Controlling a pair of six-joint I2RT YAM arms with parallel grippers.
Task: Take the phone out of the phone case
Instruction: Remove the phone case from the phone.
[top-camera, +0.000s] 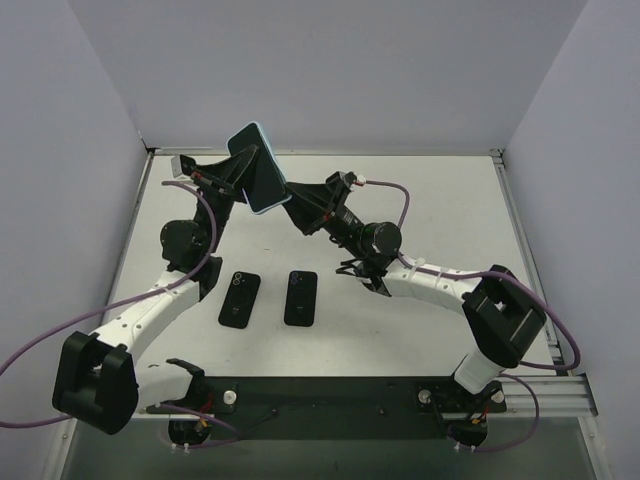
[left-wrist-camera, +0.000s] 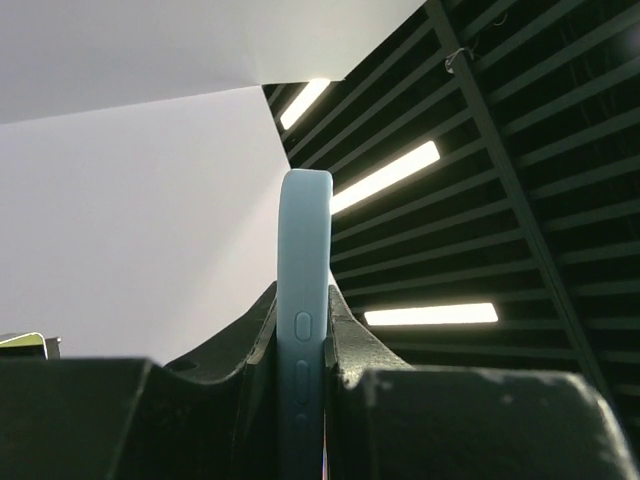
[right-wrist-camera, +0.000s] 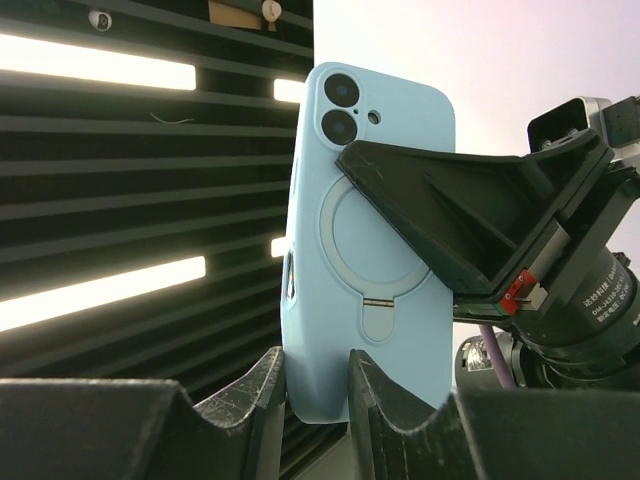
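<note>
Tabletop (top-camera: 440, 200): white, with two dark phones (top-camera: 240, 299) lying flat, side by side.
Left arm (top-camera: 150, 310): reaches up and inward, wrist raised.
Right arm (top-camera: 440, 285): forearm angled up-left, meeting it.
Phone case (top-camera: 270, 208): light blue, phone (top-camera: 258, 165) inside, held tilted above the tabletop.
Left fingers (top-camera: 242, 170): clamped across the case's front and back.
Right fingers (top-camera: 297, 203): clenched on its lower end.

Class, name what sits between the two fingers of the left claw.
The light blue phone case, seen edge-on with its side buttons showing, is clamped in the left claw; the left wrist view shows it.
</note>
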